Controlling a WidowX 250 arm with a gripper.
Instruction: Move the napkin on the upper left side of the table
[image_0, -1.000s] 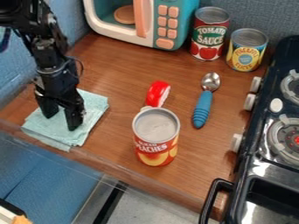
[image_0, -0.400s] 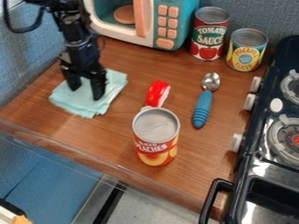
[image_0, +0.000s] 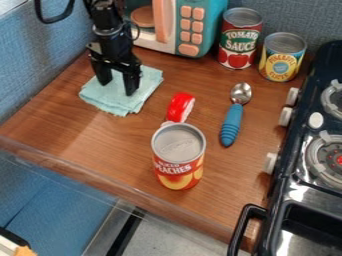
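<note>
My gripper (image_0: 117, 89) hangs down at the upper left of the table, its two fingers apart and their tips down on the napkin. The light teal napkin (image_0: 117, 104) lies flat on the wooden table (image_0: 73, 137), folded, spreading out around both fingertips. Its right corner points toward the microwave side and its near edge faces the table's front. Cloth between the fingers looks flat.
A toy microwave (image_0: 189, 25) stands behind, right of the arm. Tomato sauce (image_0: 239, 40) and pineapple (image_0: 282, 57) cans are at the back right. A red-topped object (image_0: 180, 106), peach can (image_0: 178, 157) and blue-handled spoon (image_0: 231, 122) stand or lie mid-table; a stove (image_0: 310, 165) is at right.
The gripper and the napkin have moved together from the table's left front edge toward the back and right. The cans, spoon and red-topped object have kept their places.
</note>
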